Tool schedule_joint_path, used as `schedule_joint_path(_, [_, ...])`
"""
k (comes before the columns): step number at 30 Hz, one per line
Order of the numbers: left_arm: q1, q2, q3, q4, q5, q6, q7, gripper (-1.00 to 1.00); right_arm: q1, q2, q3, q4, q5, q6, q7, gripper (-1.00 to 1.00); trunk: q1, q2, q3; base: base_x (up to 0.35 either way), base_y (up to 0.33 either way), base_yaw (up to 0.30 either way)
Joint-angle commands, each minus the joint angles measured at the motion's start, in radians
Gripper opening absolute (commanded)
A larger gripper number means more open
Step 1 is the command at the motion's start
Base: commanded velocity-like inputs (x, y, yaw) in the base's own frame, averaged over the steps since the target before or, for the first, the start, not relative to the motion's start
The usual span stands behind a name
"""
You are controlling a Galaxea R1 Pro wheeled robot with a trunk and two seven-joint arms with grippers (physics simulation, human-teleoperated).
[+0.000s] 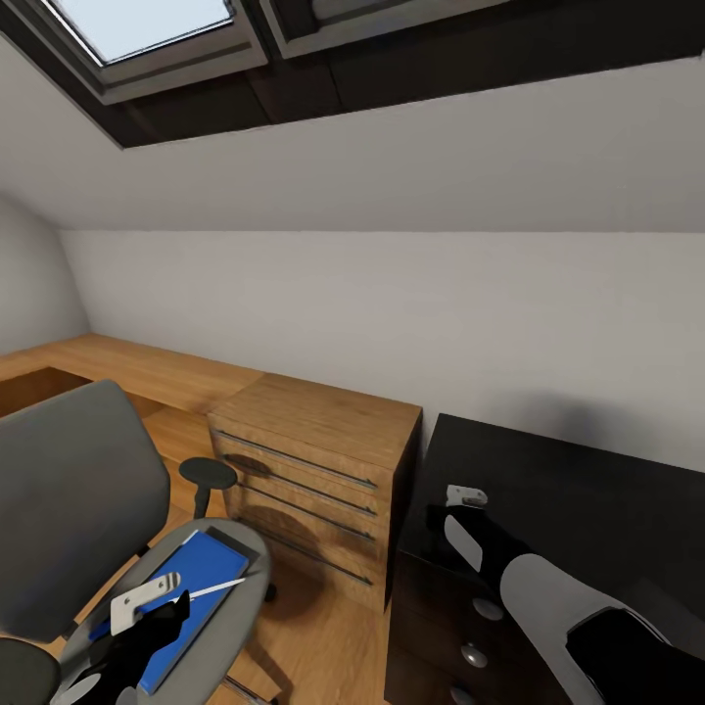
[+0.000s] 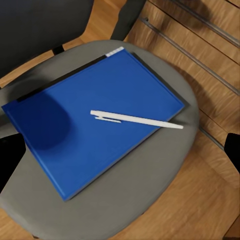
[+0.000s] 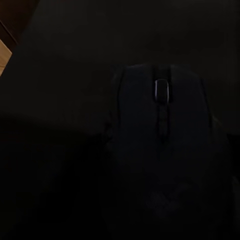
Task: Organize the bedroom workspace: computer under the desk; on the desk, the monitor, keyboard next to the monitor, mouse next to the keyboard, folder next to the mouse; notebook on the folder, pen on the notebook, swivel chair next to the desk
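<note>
The grey swivel chair (image 1: pixel 69 490) stands at the lower left of the head view. The blue folder (image 2: pixel 90 135) lies flat on its seat, and the white pen (image 2: pixel 137 119) rests across the folder. My left gripper (image 1: pixel 166 617) hovers open above the folder (image 1: pixel 201 578), its fingers apart at the edges of the left wrist view. My right gripper (image 1: pixel 446 519) is low over the black desk (image 1: pixel 587 490). The dark mouse (image 3: pixel 160 150) sits on the desk right in front of it, too dark to show the fingers. The computer, monitor, keyboard and notebook are out of view.
A light wooden drawer cabinet (image 1: pixel 313 460) stands between the chair and the desk. The desk's black drawers with silver knobs (image 1: pixel 487 607) face the wood floor. A low wooden ledge (image 1: pixel 117 362) runs along the white wall, under a sloped ceiling with a skylight (image 1: pixel 147 24).
</note>
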Motion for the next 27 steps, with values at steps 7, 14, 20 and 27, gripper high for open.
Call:
schedule_joint_path(7, [0.0, -0.001, 0.001, -0.002, 0.009, -0.002, 0.008, 1.0, 0.0, -0.001, 0.005, -0.001, -0.015, 0.004, -0.003, -1.0, -0.004, 0.006, 0.002, 0.0, 0.0, 0.0])
schedule_joint_path(14, [0.001, -0.001, 0.0, -0.002, 0.009, -0.003, 0.01, 1.0, 0.0, -0.005, 0.004, -0.009, -0.015, 0.0, -0.001, -1.0, -0.031, 0.055, 0.024, 0.0, 0.0, 0.0])
schedule_joint_path(20, [0.001, -0.002, -0.001, -0.002, 0.007, -0.001, 0.013, 1.0, 0.0, -0.026, 0.004, -0.065, -0.018, 0.003, 0.0, -1.0, -0.054, 0.097, 0.043, 0.0, 0.0, 0.0])
schedule_joint_path(27, [0.001, -0.003, -0.02, 0.003, 0.002, -0.001, 0.014, 1.0, 0.0, -0.053, 0.002, -0.119, -0.04, 0.008, 0.0, -1.0, -0.08, 0.146, 0.065, -0.012, 0.0, 0.0])
